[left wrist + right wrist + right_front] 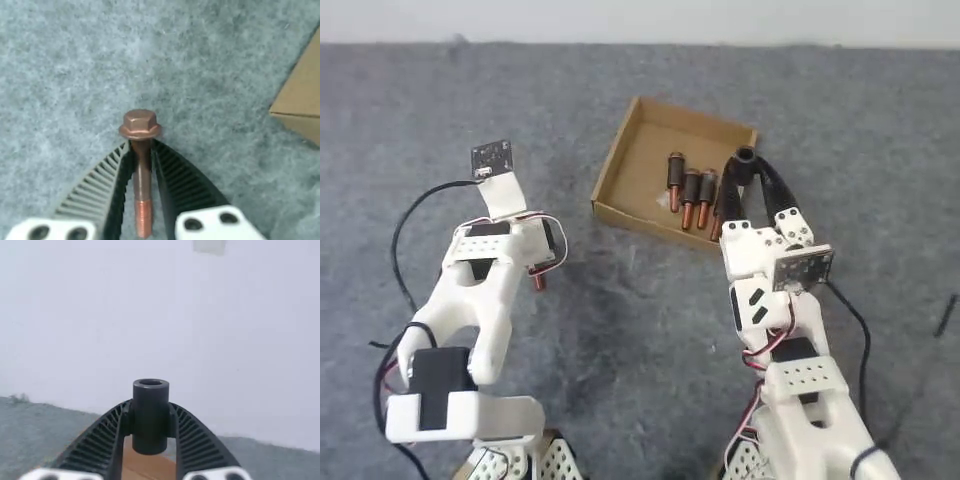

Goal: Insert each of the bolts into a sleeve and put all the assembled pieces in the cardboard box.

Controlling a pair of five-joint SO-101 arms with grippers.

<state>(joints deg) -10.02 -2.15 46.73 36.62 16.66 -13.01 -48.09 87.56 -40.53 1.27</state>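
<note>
The table point(650, 330) is covered all over by a grey felt-like mat. The cardboard box point(630, 214) is set flat on it toward 12 o'clock, turned at an angle. The left arm point(470, 320) is rooted at 7 o'clock and the right arm point(800, 380) at 5 o'clock. A short dark line point(948, 315) is seen at 3 o'clock.

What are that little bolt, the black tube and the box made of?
Bolt: likely copper-plated metal, going by its reddish sheen and cut threads. Sleeve: dark and matte, blackened metal or plastic; I cannot tell which. Box: brown cardboard, dull with folded walls.
</note>
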